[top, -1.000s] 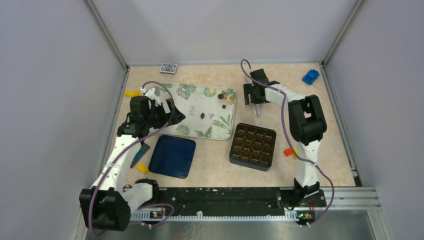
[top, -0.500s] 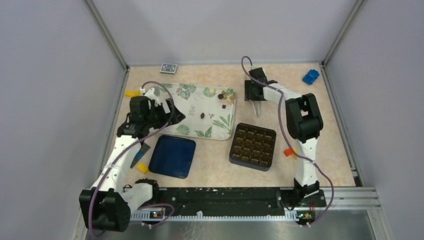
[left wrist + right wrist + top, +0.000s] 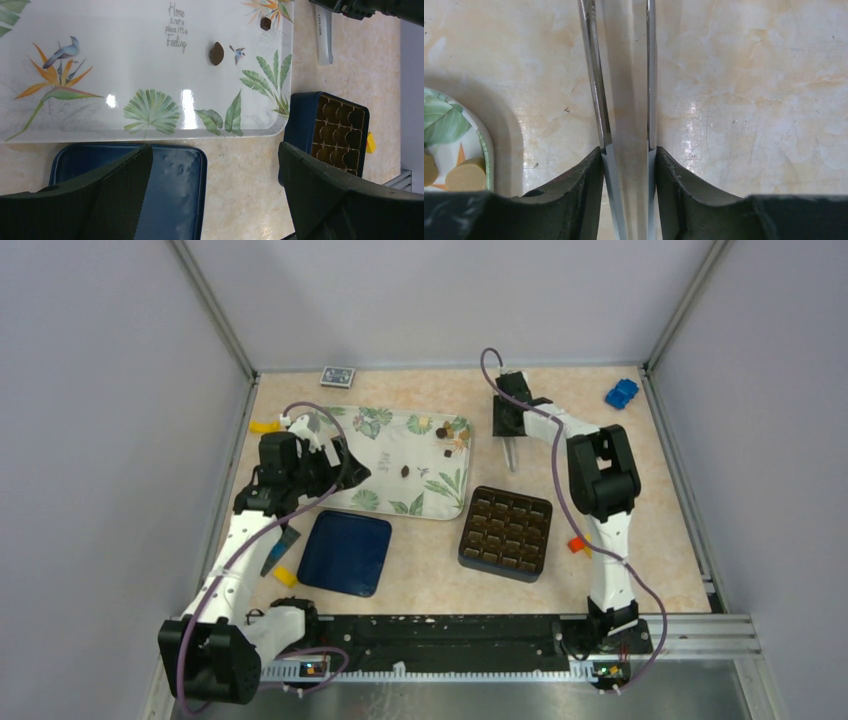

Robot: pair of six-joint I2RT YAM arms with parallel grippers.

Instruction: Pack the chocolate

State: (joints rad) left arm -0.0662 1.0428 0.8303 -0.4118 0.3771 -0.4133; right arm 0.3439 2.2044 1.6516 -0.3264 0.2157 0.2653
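Chocolate [image 3: 404,471]: all pieces seen lie on the tray, none on the bare counter. 1 dark piece sits near the tray's middle, 1 more dark piece [image 3: 446,451] toward its right side, and a small cluster of dark and tan pieces [image 3: 452,432] in the far right corner.

Counter [image 3: 640,500]: beige, marbled, walled on 3 sides.

Tray [image 3: 385,455]: white with a leaf and bird print, left of centre, long side running left to right.

Lid [image 3: 345,553]: dark blue, flat, rounded corners, just in front of the tray's near left edge.

Box [image 3: 507,533]: dark, square, gridded into cells, just off the tray's near right corner. Cells look brown inside; cannot tell whether any is filled.

Left end effector [image 3: 215,150]: fingers wide apart, holding nothing, hanging over the left part of the tray.

Right end effector [image 3: 626,152]: low over the counter just beside the tray's right rim, clamped on the tongs [image 3: 594,75], 1 finger pressed to each metal arm. The tongs' arms stand apart, tips pointing toward the back wall.

Small items: blue toy [image 3: 621,393] in the far right corner; patterned card pack [image 3: 337,376] at the back wall; yellow block [image 3: 263,426] left of the tray; orange block [image 3: 576,544] right of the box.
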